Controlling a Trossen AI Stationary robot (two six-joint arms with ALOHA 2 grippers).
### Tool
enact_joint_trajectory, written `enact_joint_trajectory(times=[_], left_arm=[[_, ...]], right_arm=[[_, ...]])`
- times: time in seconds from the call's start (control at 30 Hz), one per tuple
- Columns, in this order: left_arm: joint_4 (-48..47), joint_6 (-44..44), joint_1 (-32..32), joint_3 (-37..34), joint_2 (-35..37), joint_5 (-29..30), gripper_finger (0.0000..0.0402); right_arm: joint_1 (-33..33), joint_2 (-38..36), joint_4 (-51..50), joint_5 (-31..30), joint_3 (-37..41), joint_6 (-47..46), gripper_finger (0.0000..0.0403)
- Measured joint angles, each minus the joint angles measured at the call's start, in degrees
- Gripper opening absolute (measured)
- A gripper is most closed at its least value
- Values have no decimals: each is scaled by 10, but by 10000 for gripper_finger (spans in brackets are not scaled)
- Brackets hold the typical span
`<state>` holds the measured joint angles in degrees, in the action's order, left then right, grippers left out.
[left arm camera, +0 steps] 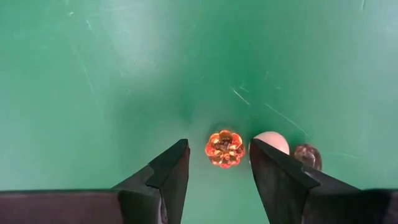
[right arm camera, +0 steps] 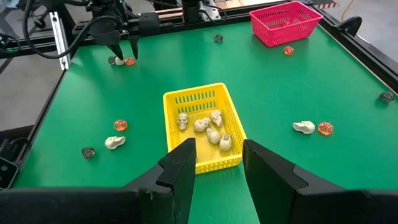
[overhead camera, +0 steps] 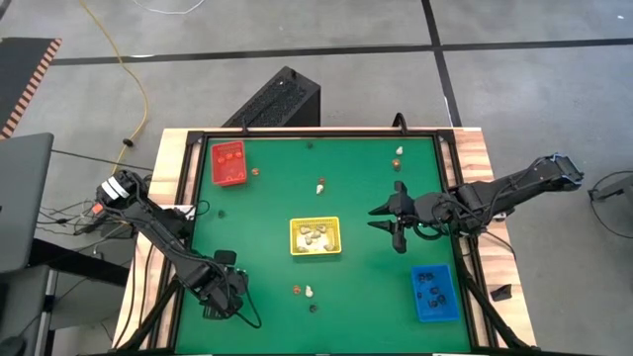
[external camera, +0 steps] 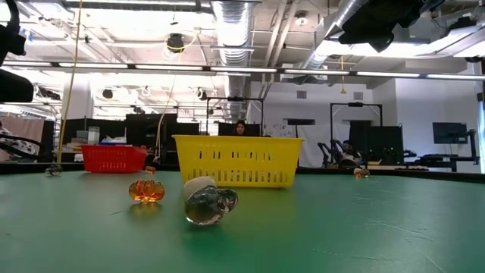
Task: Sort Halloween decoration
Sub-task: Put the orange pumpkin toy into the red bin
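Sorted: skulls in yellow tray (overhead camera: 316, 236), pieces in red tray (overhead camera: 227, 163) and blue tray (overhead camera: 433, 292). Left over: several trinkets loose on the table (overhead camera: 366, 287). Left gripper (left arm camera: 217, 168), jaws open, straddles an orange pumpkin (left arm camera: 225, 148) without holding it; right gripper (right arm camera: 214, 165) open, empty, hovering right of the yellow tray.

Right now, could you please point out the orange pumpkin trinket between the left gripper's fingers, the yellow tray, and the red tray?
orange pumpkin trinket (left arm camera: 224, 148): left wrist view, centre of its top.
yellow tray (right arm camera: 231, 112): right wrist view, its side wall.
red tray (overhead camera: 215, 166): high view, its outer rim.

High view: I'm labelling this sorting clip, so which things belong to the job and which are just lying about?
Job:
- orange pumpkin trinket between the left claw fingers
- cream skulls
- yellow tray
- red tray
- blue tray

Lying about:
- black box
- yellow cable
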<state>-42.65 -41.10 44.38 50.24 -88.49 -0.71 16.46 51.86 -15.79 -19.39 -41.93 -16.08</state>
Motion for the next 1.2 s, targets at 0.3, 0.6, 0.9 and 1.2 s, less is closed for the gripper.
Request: enact_joint_trajectory(times=[0.3, 0.6, 0.9, 1.2], left_arm=[[8, -1, 1, -22, 0, 7, 158], [11, 13, 1, -41, -1, 16, 158], [-17, -6, 0, -38, 1, 14, 158], [-34, -39, 1, -30, 51, -5, 157]], right_arm=[[0, 0, 0, 0, 0, 0, 164], [0, 0, 0, 0, 0, 0, 164], [0, 0, 1, 0, 0, 0, 164], [0, 0, 0, 0, 0, 0, 164]])
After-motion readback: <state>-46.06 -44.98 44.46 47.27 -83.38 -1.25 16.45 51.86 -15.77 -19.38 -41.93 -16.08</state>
